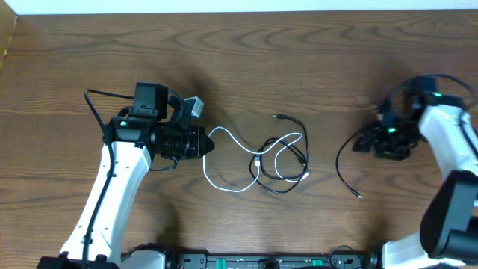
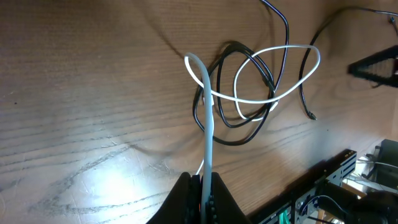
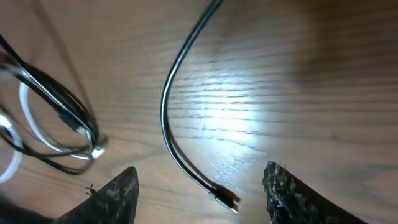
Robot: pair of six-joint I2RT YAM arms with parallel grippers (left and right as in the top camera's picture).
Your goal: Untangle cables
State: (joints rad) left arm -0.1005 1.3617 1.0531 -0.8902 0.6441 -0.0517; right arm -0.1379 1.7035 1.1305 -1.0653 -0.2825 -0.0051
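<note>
Surface: a brown wood-grain counter (image 1: 239, 60) with a pale strip along its far edge.
Left pincer (image 2: 202, 193): mine, clenched on the white cable (image 2: 209, 124) partway along.
Right pincer (image 3: 200, 171): released, fingers spread, gripping nothing.
Tangle: mid-counter, where the white cable loops through the black cable (image 2: 231, 45).
Loose black cord (image 3: 163, 109): lies apart to the right of the tangle, its plug end on the wood clear of my right fingers.
Axis: the white cable runs left to right, from my left pincer straight into the knot.
Nearer arm: the left, already holding; the right sits well off to the right.
Judgement: drawing leftward should slide the white loops free, though the black may drag along.
</note>
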